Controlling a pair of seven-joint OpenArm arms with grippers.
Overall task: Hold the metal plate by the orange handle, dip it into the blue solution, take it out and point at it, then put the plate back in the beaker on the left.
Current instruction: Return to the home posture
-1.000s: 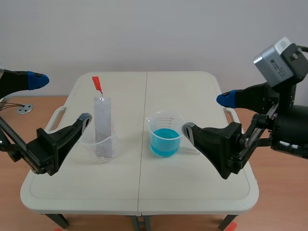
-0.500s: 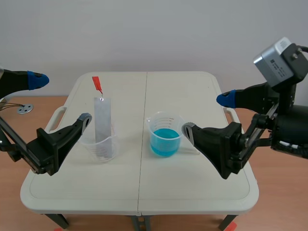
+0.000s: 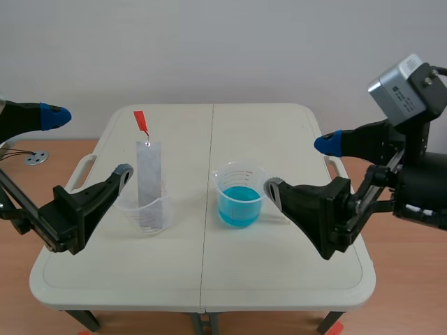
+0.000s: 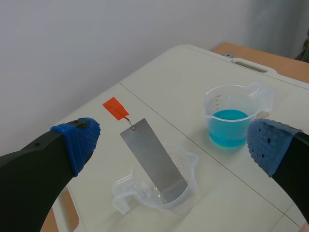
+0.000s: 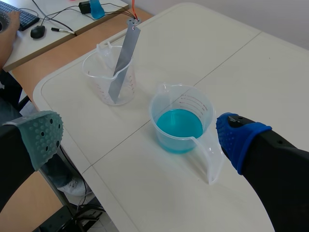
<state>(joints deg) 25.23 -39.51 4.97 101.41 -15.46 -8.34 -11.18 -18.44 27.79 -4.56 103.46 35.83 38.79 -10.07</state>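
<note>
A grey metal plate [image 3: 148,173] leans inside the clear empty beaker [image 3: 145,209] on the table's left half, its orange handle [image 3: 141,122] sticking up at the top. In the left wrist view the plate [image 4: 152,159] and orange handle [image 4: 115,108] lie ahead of my open left gripper [image 4: 174,145]. To the right stands a clear beaker [image 3: 239,193] holding blue solution [image 3: 239,204]. My left gripper [image 3: 87,143] hangs open left of the empty beaker. Right of the blue beaker [image 5: 182,117], my right gripper [image 3: 302,165] is open and holds nothing.
The white folding table [image 3: 202,279] has a seam down its middle. In the right wrist view a desk [image 5: 48,29] with cables, a mouse and a keyboard stands beyond the table, with a person's hand at the keyboard.
</note>
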